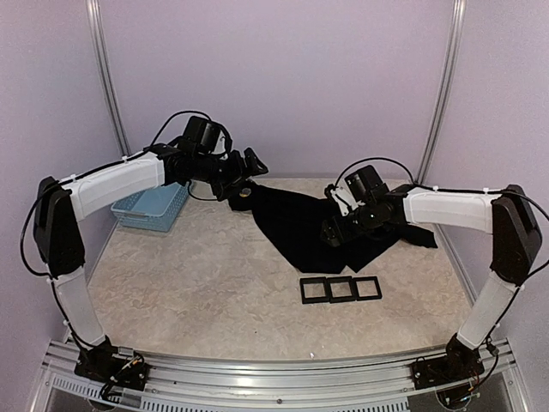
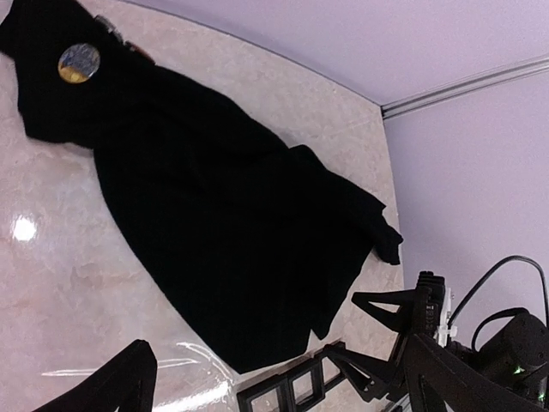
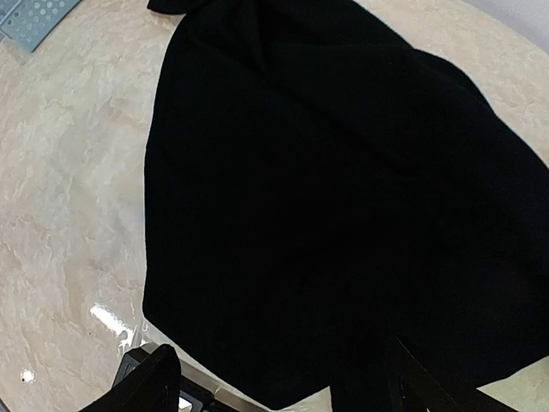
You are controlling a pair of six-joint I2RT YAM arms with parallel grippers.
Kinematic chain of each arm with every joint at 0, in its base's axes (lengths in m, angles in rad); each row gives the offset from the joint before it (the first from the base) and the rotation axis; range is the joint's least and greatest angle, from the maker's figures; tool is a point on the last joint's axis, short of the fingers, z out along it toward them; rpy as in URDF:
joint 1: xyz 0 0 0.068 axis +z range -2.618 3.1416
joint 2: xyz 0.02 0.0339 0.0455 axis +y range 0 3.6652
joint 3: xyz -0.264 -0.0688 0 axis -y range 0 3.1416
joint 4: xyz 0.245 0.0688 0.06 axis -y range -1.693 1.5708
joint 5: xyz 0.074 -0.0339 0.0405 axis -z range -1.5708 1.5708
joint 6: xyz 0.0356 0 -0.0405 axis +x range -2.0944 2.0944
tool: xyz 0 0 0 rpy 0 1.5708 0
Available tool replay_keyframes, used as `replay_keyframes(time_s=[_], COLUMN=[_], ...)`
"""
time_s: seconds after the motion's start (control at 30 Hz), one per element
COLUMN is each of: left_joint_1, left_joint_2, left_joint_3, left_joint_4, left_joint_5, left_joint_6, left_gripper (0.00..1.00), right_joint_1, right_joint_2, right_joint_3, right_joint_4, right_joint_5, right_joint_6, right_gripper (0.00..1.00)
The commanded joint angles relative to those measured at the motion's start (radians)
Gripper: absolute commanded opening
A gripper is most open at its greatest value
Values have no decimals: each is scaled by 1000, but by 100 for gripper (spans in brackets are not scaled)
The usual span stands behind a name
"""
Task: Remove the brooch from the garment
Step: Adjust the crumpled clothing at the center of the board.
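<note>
The black garment (image 1: 317,223) lies spread on the table and also shows in the left wrist view (image 2: 232,232) and the right wrist view (image 3: 343,189). A round gold-and-blue brooch (image 2: 78,63) is pinned near its far left corner (image 1: 246,190). My left gripper (image 1: 243,176) is open and empty, hovering well above that corner; in its own view (image 2: 279,360) its fingers stand wide apart. My right gripper (image 1: 333,232) is open and empty, over the garment's near edge (image 3: 281,360). It also shows in the left wrist view (image 2: 386,339).
A light-blue basket (image 1: 153,206) stands at the far left, its corner in the right wrist view (image 3: 34,17). Three joined small black square frames (image 1: 340,289) (image 2: 292,390) lie in front of the garment, near the right gripper. Walls close off the back and sides.
</note>
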Motion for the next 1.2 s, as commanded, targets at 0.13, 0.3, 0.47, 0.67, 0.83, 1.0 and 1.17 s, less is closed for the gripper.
replay_keyframes(time_s=[0.13,0.3,0.47,0.67,0.83,1.0,1.17], left_joint_1=[-40,-48,-48,-48,-48,-48,-48], left_joint_2=[-112,-145,-170,-182,-186,-186,-193], left_joint_3=[-207,-257,-289,-303,-309,-311,-315], left_joint_4=[4,-1,-11,-20,-20,-19,-24], left_joint_5=[-70,-72,-77,-82,-77,-76,-77], left_joint_6=[-168,-193,-205,-214,-222,-226,-228], left_gripper=[99,99,99,99,99,99,99], right_joint_1=[45,80,109,123,132,134,137], right_joint_2=[160,214,248,285,299,325,347], right_joint_3=[89,131,128,124,119,130,138], right_joint_4=[-60,-80,-87,-94,-94,-91,-91], right_joint_5=[-44,-50,-17,13,17,7,17], right_joint_6=[0,5,37,49,48,60,64], right_gripper=[82,81,81,80,77,73,64])
